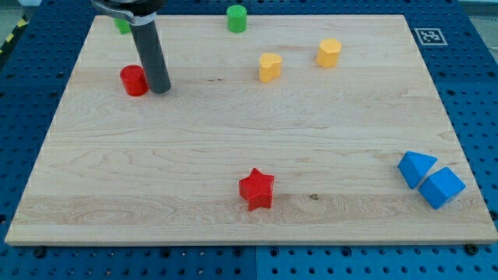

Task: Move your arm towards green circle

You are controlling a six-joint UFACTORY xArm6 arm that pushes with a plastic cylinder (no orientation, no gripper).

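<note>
Board point(233, 132): my tip point(160, 91) beside red cylinder point(134, 81).

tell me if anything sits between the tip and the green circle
Nothing visible does. My tip rests just right of the red cylinder; the green circle is up and to the view's right, with bare board between. The yellow blocks lie off that line.

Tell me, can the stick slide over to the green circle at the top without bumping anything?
Probably yes. My tip sits just right of the red cylinder, and the green circle lies up and to the view's right. No block shows on the wood between them; the yellow blocks sit further right.
</note>
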